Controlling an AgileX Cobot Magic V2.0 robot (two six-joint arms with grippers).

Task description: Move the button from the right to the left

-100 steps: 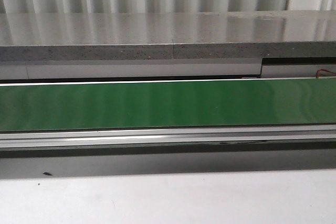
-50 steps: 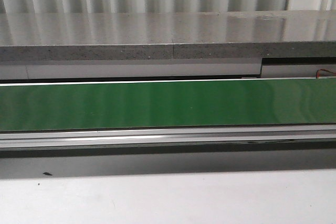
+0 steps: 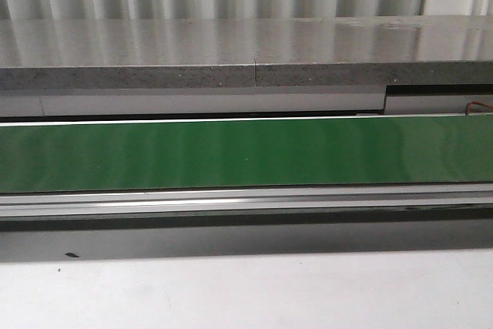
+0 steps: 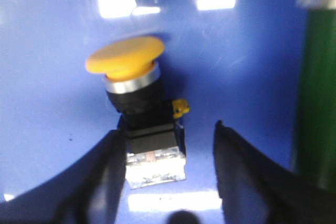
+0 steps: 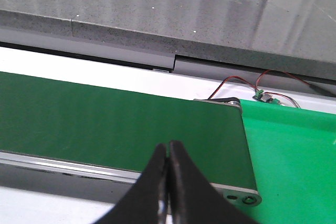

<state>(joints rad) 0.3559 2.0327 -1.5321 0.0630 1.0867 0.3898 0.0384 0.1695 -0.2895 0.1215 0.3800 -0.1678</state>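
**Button between the spread fingers of the left pincer**

While the front view shows only the green belt and the grey stone shelf behind it, with no arm in sight, the two wrist views show both pincers. The left pincer is about half open. Its two dark fingers stand on either side of the lower part of the button. One finger is just beside the block of the button, perhaps touching it; the blur does not let me tell. The other finger is clearly apart from it. The button lies on a blue surface. Its yellow cap points away from the pincer, then come a silver ring, a black collar and a clear block nearest to the fingers. A green roller stands at the side of the blue surface.

The right pincer is pressed together, fingertip against fingertip, and holds nothing. It hangs over the near edge of the green belt. Past the end of the belt there are thin red and black wires and a brighter green sheet.

No brand, label or writing can be read.
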